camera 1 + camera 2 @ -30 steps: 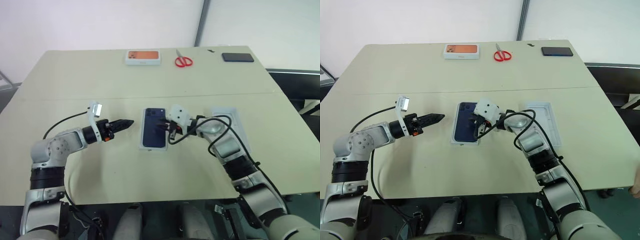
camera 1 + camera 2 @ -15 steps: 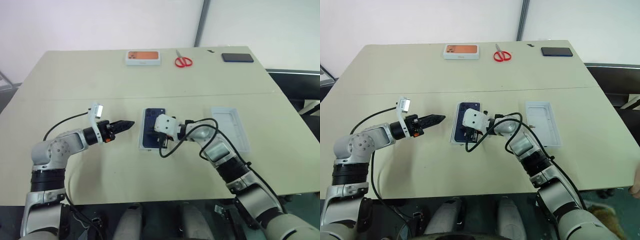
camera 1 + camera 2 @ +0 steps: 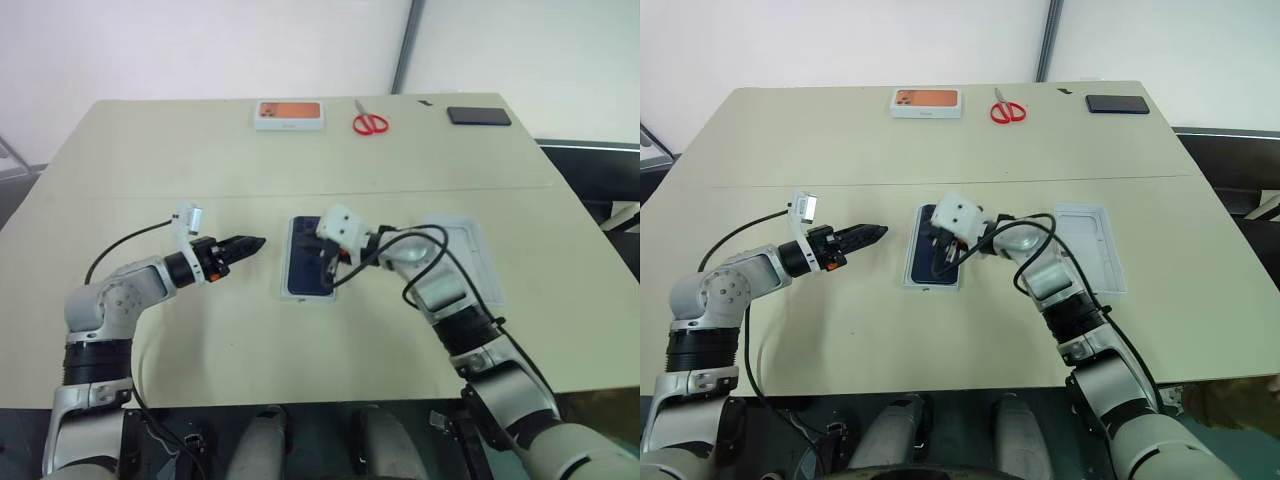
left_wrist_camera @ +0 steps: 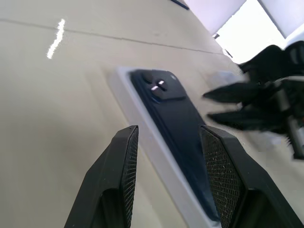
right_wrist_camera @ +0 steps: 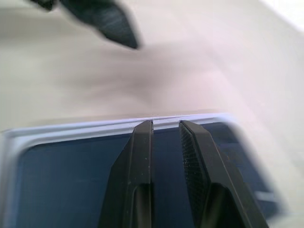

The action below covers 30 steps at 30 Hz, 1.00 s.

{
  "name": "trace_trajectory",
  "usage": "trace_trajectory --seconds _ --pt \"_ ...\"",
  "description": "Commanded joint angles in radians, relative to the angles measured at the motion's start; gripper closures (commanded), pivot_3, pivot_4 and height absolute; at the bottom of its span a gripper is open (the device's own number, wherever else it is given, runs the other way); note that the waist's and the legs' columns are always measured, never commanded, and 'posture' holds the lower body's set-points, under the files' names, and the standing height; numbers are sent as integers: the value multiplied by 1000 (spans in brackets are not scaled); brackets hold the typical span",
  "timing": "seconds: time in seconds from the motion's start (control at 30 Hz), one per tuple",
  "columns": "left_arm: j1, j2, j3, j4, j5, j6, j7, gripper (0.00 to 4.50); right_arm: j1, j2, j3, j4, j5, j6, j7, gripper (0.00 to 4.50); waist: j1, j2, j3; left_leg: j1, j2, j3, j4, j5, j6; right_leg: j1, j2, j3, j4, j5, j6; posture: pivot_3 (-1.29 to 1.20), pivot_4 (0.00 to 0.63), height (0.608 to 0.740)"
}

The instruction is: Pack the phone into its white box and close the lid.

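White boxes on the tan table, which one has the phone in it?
The shallow white box beneath the right gripper holds the navy phone; the others don't.

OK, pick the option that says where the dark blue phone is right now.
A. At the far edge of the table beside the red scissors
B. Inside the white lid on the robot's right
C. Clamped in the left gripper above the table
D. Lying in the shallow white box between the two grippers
D: the phone lies flat, back up, in the white box, with the right gripper over it and the left gripper off to its side, holding nothing.
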Motion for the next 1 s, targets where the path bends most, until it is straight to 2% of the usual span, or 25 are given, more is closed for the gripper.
trace_trajectory --seconds 0.03,0.3,0.4,0.47,0.53,0.57,0.6,1.0 --pt "-14 13 -38 12 91 -116 -6 2348 -23 -35 -32 54 -33 -50 -53 3590 1 0 0 0 0 0 0 0 0 0 0 0 0 0 0 0 150 740" --pt "8 10 -171 71 289 -332 -30 2348 10 -94 23 129 -126 -143 -77 3590 -4 0 0 0 0 2 -1 0 0 -1 0 0 0 0 0 0 150 740" --pt "-8 -1 -204 58 303 -342 -58 2348 21 -94 25 122 -129 -146 -71 3590 -3 0 0 0 0 2 -1 0 0 -1 0 0 0 0 0 0 150 740" --pt "-25 -10 -214 70 324 -346 -43 2897 19 -91 21 121 -128 -137 -66 3647 -2 0 0 0 0 2 0 0 0 0 0 0 0 0 0 0 150 740" --pt "-35 -10 -223 88 346 -354 -39 3688 10 -91 13 130 -122 -125 -61 4162 -2 0 0 -1 0 2 0 0 0 0 0 0 0 0 0 0 150 740" --pt "-37 -11 -223 93 349 -354 -41 4238 7 -93 14 135 -129 -126 -66 4481 -2 0 0 -1 0 2 0 0 0 0 0 0 0 0 0 0 150 740" --pt "-38 -12 -222 93 345 -346 -48 4429 4 -95 14 141 -136 -128 -73 4500 -2 0 0 -1 0 2 0 0 0 0 0 0 0 0 0 0 150 740" --pt "-41 -47 -287 96 384 -304 -68 4429 39 -91 58 110 -172 -134 -48 4500 -2 0 0 0 0 2 0 0 0 0 1 0 0 0 0 0 150 740"
